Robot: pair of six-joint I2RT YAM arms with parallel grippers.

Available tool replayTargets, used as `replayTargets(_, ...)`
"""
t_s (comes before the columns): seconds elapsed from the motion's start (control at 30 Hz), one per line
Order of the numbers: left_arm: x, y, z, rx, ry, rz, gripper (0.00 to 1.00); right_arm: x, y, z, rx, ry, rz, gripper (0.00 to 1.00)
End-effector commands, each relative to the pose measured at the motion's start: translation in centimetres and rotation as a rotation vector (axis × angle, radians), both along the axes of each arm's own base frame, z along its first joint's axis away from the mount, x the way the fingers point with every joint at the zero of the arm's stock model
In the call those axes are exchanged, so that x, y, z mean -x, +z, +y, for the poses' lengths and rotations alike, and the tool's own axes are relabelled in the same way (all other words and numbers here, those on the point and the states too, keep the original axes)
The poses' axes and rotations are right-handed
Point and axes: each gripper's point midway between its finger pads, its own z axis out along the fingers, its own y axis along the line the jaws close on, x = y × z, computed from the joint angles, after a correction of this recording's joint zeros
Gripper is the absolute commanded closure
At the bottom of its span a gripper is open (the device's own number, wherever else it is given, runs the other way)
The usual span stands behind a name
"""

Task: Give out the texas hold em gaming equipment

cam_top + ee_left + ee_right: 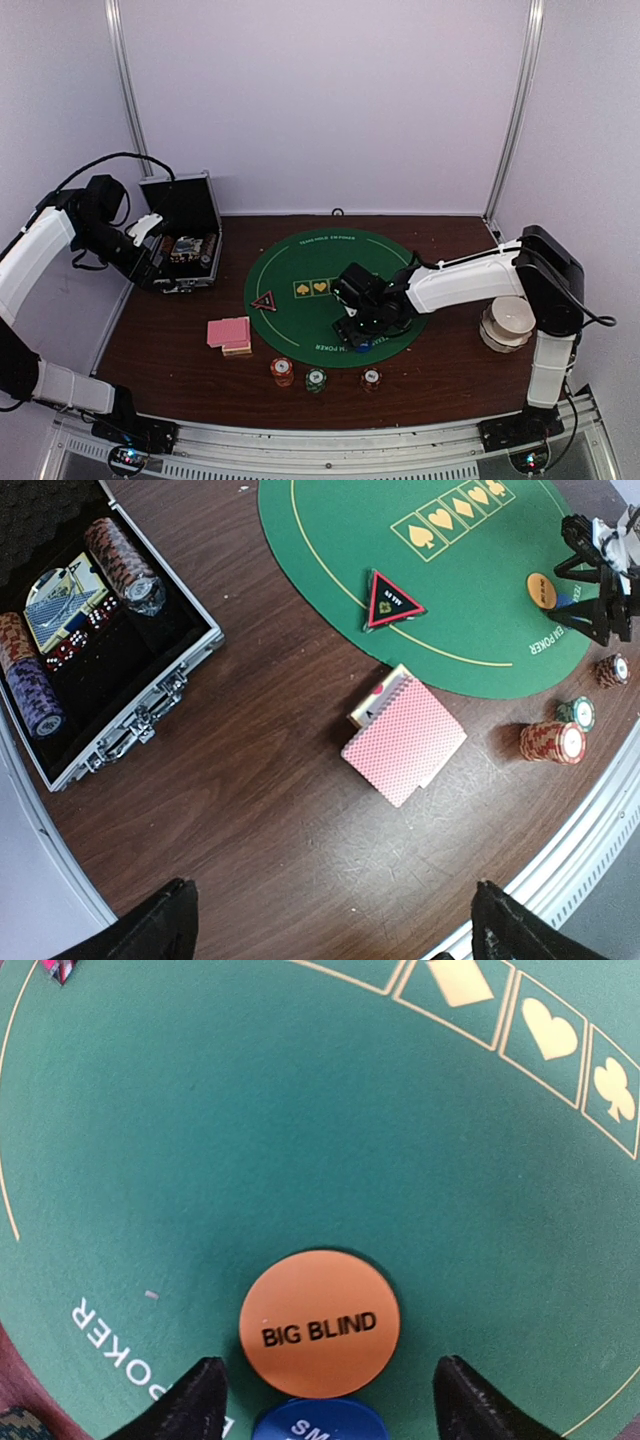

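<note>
**Blind markers at the mat's near rim**

An orange disc point(319, 1323) printed BIG BLIND lies flat on the green felt mat point(200, 1140), with a blue disc point(318, 1422) just beside it. The right fingers point(190, 1402) stand apart, flanking the orange one. Pink-backed cards point(403, 738) and striped chip stacks point(316, 380) sit off the mat on the dark wooden worktop point(250, 810). The left fingers point(150, 920) are spread and empty. The walls are pale.

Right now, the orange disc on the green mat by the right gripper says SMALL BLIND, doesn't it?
No. The orange disc reads BIG BLIND, as the right wrist view shows; it does lie on the green mat by the right gripper.
</note>
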Motion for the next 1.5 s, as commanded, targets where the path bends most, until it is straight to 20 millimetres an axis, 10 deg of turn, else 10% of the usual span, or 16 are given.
replayTargets(0.0,-0.4,1.1,-0.2,0.017,-0.013,-0.028,0.03,-1.5,0.9,-0.2,-0.054,-0.05,-0.013,0.29)
replayTargets(0.97,-0.3,1.9,-0.5,0.033,-0.016,-0.042,0.02,-0.2,-1.0,-0.3,-0.067,-0.038,0.087,0.31)
replayTargets(1.47,-0.5,2.3,-0.4,0.029,-0.011,-0.05,0.02,-4.5,-1.5,-0.8,0.034,-0.097,-0.005,0.53)
